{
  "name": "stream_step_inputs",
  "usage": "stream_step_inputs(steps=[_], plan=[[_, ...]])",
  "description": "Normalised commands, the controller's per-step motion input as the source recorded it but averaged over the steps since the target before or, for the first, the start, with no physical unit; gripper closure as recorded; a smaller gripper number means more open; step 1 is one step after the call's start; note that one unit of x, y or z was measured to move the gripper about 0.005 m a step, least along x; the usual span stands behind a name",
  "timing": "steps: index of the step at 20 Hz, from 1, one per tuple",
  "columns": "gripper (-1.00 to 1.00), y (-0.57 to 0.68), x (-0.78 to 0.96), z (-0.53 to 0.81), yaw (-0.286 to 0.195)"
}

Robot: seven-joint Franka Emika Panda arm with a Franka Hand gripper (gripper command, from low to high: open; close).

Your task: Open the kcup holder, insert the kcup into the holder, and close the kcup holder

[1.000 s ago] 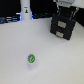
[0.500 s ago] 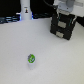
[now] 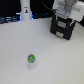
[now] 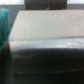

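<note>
Two things matter to me on this white table (image 3: 20, 50), and the bigger is the kcup holder (image 3: 64, 29): a black, boxy unit at the far side, toward the exterior view's right. It looks rigid and heavy enough, I judge, to stay put while a drawer is pulled, though a hard tug might drag it across the smooth surface. Its drawer handles are small, so the place to take hold is one of those, squarely, with a pull straight outward.

My arm (image 3: 64, 7) is hunched right over that box, with my gripper (image 3: 65, 19) down at its top front edge. The wrist view is a blur of the holder's pale silvery handle plate from very close, with black below it, and my teal-padded fingers stand apart, but I cannot tell whether they hold anything.

Smallest is the kcup (image 3: 31, 59), well apart from the holder, upright on the near table, green top up. I expect it to be light, thin-walled and easily tipped; a gentle pinch across its sides should suit it.
</note>
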Motion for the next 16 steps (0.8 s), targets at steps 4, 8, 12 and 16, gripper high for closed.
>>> stream_step_inputs(steps=[4, 8, 12, 16], plan=[[1.00, 0.05, -0.22, -0.04, -0.004], [1.00, 0.00, 0.00, -0.01, -0.004], [1.00, 0.01, 0.04, -0.01, -0.005], [1.00, 0.01, 0.27, 0.03, -0.014]])
